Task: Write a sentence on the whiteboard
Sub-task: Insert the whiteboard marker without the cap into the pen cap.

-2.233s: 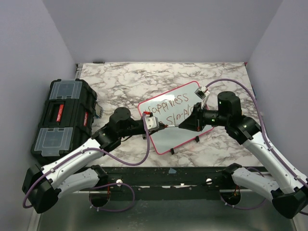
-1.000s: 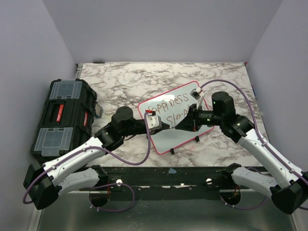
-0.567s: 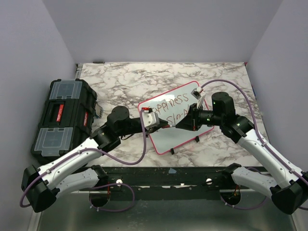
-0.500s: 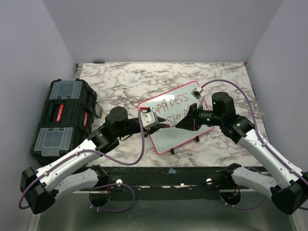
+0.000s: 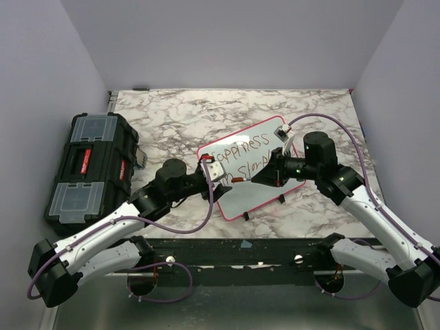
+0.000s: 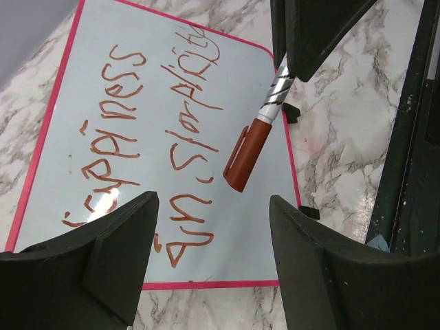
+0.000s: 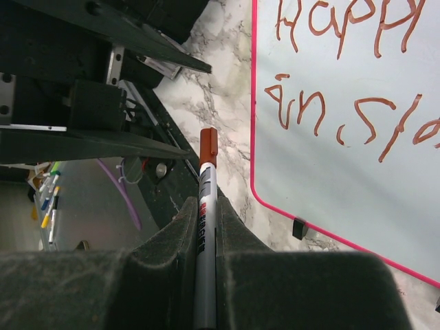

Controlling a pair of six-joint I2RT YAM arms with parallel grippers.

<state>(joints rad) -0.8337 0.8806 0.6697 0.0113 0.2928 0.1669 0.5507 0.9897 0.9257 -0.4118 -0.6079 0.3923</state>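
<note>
**Right gripper** [image 7: 205, 213]: your fingers are pressed onto the barrel of the slim white marker with the red-brown cap [image 6: 256, 134]. They hold it above the left part of the board, cap end pointing left.

**Left gripper** [image 6: 212, 206]: fingers spread, holding nothing. It sits just left of the cap and is not touching it.

**Change:** half a second ago your left fingers were at the cap end of the marker. They have since let go. The cap is on the pen. With the pen closed, the writing step looks finished. What remains, by my judgement, is only to set the marker down.

**Task object:** the flat, glossy white whiteboard with rounded corners and a thin pink-red frame [image 5: 258, 196] lies at an angle on the grey-veined marble tabletop [image 5: 172, 120]. It is mid-table, between your two arms, and it has not shifted. The handwritten red-brown sentence [image 6: 155, 134] fills its far part, and the near part is bare.

**Legible writing:**
- The upper line reads "Happiness".
- The lower line reads "in Simplicity", with the last letters crowded toward the frame.
- Red print runs along the marker barrel in the right wrist view, too small to read.
- The black plastic toolbox with clear-lidded compartments [image 5: 89, 168], at the left edge of the table, carries a red label that is not readable.
</note>
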